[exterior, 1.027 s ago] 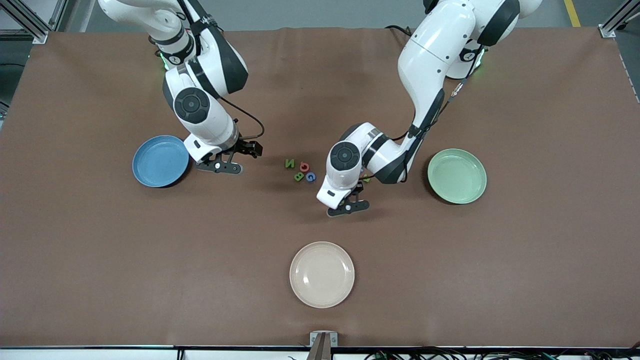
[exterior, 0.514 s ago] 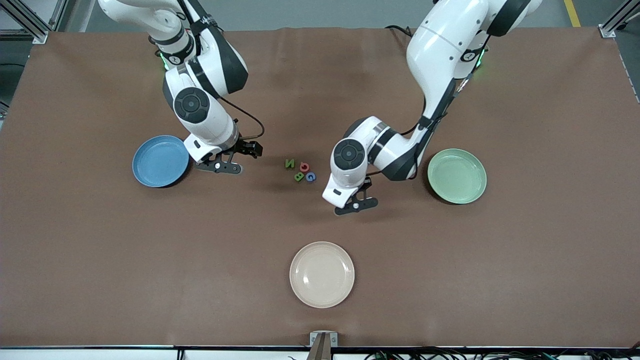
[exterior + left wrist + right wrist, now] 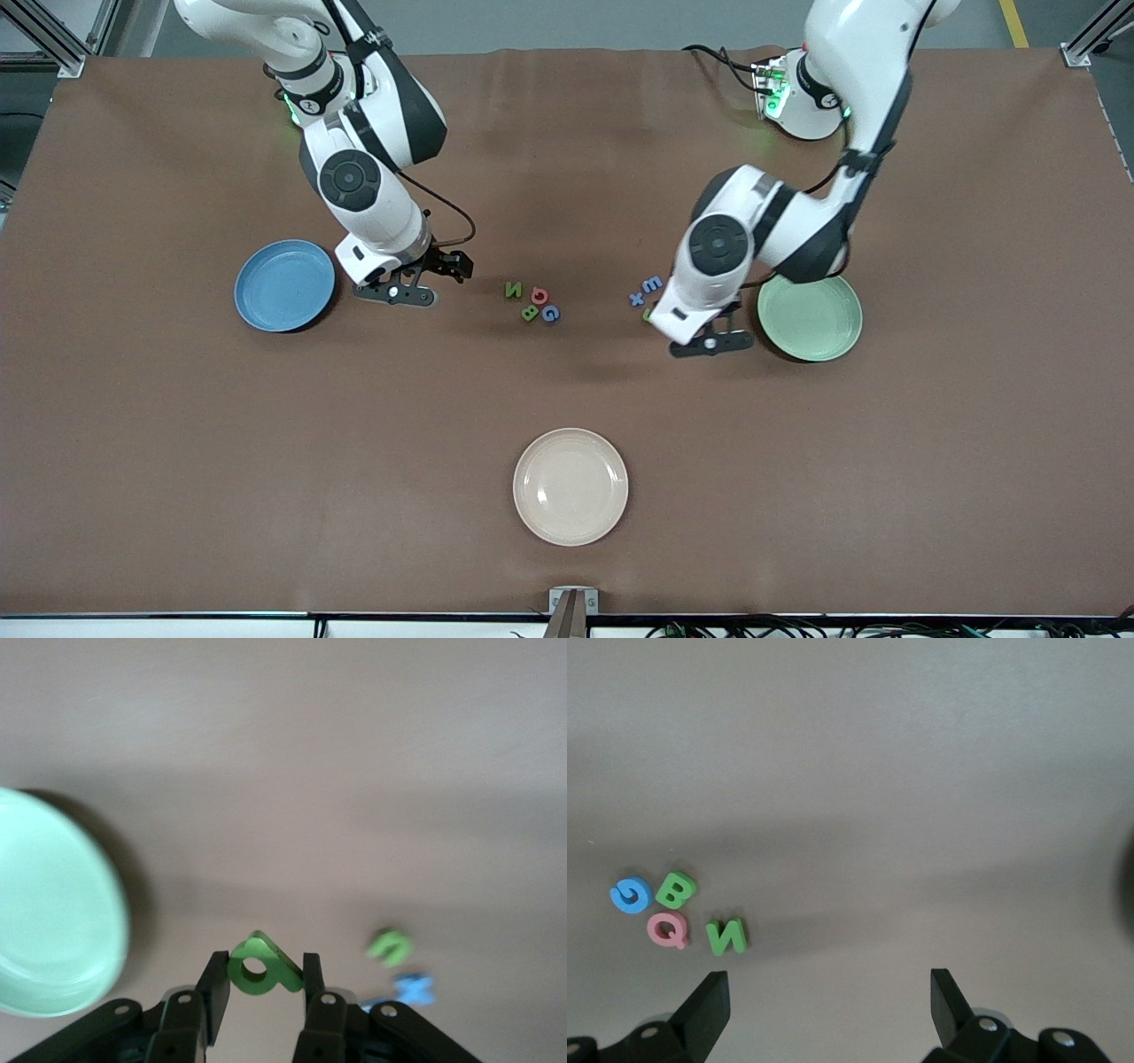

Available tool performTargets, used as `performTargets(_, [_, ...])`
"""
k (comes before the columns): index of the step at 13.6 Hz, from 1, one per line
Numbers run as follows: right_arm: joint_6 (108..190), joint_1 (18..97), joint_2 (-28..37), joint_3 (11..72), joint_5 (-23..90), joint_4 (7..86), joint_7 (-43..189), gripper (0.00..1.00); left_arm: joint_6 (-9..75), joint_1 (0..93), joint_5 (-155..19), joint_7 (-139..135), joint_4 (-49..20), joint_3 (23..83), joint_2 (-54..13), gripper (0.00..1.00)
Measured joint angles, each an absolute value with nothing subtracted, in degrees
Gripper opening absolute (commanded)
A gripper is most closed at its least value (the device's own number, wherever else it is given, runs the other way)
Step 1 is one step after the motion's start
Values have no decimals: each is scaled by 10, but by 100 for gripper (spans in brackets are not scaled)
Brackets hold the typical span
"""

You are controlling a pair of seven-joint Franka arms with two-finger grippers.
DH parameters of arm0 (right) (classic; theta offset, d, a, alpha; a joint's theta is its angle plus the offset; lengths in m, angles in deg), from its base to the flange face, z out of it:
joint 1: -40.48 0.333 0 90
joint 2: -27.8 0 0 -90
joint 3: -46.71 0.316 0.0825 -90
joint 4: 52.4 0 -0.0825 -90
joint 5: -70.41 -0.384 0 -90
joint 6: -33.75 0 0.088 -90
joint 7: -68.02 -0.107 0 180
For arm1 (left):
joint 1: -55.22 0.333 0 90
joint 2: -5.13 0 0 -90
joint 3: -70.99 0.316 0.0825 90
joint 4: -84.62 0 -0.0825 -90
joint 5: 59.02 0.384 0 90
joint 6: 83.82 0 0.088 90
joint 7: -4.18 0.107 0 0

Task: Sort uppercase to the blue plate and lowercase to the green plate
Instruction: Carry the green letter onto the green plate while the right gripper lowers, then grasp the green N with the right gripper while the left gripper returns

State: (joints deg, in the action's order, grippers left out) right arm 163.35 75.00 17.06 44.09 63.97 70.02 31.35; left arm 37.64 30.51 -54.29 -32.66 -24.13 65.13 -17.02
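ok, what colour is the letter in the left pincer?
Green: the small foam letter b, best seen in the left wrist view.

Brown counter (image 3: 177,443) seen from above. Centre: four capital letters clustered, green N (image 3: 513,289), pink Q (image 3: 539,296), green B (image 3: 530,313), blue G (image 3: 550,313). Right of centre: blue m (image 3: 652,284) and blue x (image 3: 636,299). Blue plate (image 3: 284,285) at middle left, green plate (image 3: 810,312) at middle right, cream plate (image 3: 570,486) at lower centre. Right claw (image 3: 395,295) just beside the blue plate; left claw (image 3: 711,345) at the green plate's edge.
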Motion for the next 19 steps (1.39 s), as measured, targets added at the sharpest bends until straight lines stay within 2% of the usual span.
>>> performTargets(2, [1656, 764, 161, 441, 640, 708, 302, 99, 398, 334, -543, -280, -310, 650, -127, 8])
performTargets(7, [1729, 797, 105, 441, 640, 710, 298, 96, 529, 413, -543, -155, -479, 649, -52, 8])
performTargets(10, [1743, 814, 77, 441, 640, 698, 295, 92, 595, 457, -543, -90, -529, 649, -49, 11])
performTargets(13, [1748, 830, 53, 441, 640, 675, 280, 89, 628, 480, -543, -46, -554, 649, -50, 11])
performTargets(15, [1764, 839, 37, 441, 640, 667, 275, 83, 654, 480, -543, -44, -564, 647, -57, 13])
performTargets(17, [1772, 845, 24, 441, 640, 666, 266, 81, 669, 480, -543, -44, -572, 645, -67, 19])
performTargets(18, [1773, 846, 21, 441, 640, 666, 260, 79, 672, 480, -542, -44, -575, 645, -71, 25])
performTargets(19, [1776, 848, 17, 441, 640, 665, 257, 78, 673, 480, -541, -42, -576, 645, -73, 39])
